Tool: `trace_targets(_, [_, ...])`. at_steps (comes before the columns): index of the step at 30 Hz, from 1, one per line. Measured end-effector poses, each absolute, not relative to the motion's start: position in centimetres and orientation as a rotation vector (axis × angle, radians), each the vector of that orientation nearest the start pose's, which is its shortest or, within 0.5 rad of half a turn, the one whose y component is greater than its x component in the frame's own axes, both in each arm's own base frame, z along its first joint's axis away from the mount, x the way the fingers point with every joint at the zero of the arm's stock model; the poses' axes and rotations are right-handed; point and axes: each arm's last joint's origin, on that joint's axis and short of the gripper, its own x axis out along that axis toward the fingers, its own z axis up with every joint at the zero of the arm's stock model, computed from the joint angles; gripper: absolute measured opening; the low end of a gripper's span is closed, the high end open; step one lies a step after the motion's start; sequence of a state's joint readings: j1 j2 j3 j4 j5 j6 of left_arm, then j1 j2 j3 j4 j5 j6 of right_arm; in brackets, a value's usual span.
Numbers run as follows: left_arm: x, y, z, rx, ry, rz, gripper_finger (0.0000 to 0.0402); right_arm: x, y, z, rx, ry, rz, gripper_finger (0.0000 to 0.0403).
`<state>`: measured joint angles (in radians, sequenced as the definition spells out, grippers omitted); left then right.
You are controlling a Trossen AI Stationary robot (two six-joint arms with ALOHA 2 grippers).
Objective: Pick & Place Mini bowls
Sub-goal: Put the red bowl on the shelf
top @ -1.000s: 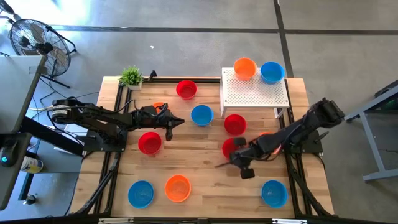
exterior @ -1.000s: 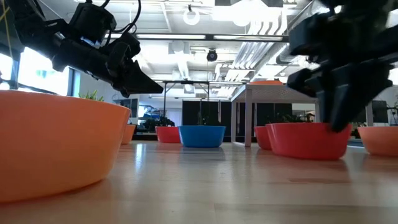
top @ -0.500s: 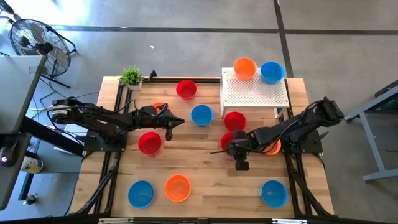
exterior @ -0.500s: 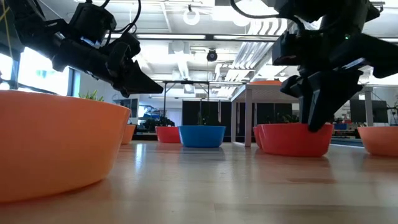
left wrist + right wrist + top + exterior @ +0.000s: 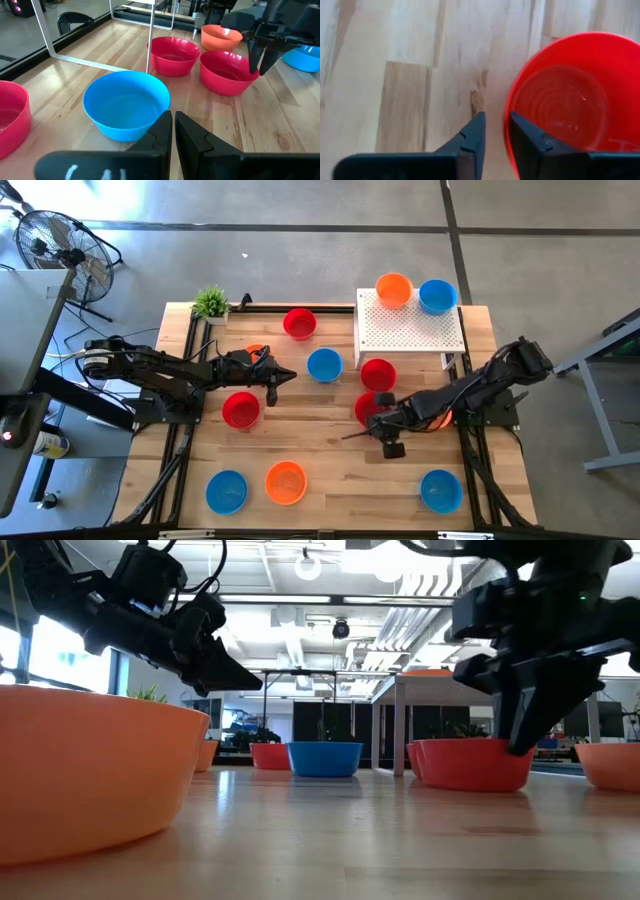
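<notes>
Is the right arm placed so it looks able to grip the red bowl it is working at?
Probably yes. The right gripper is open right at the red bowl's near rim, one finger just inside the rim, the other outside above bare wood. Nothing lies between; it seems only to need closing.

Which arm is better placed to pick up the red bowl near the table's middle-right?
The right arm, probably. The right gripper is at the red bowl's rim, fingers slightly apart astride it. The left gripper is shut, well away, beside the blue bowl.
</notes>
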<state>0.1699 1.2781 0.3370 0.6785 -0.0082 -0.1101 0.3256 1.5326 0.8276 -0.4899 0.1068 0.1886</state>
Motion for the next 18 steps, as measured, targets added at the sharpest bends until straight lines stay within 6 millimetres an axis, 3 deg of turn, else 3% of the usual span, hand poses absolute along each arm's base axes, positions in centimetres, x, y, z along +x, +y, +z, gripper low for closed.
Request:
trace_targets(5, [22.7,3.9,16.9,-0.13,0.252,0.191,0.0021,26.0,8.3,16.6,-0.061,1.169,0.076,0.0011])
trace_targets(10, [22.7,3.9,16.9,-0.13,0.251,0.191,0.0021,26.8,9.0,18.5,-0.01,1.152,0.108,0.0009])
trace_targets(13, [22.7,3.9,16.9,-0.13,0.252,0.191,0.0021,27.6,10.1,21.2,0.004,1.13,0.131,0.0003])
trace_targets(18, [22.7,3.9,16.9,-0.13,0.252,0.191,0.0021,28.5,11.1,27.8,0.009,1.09,0.119,0.0003])
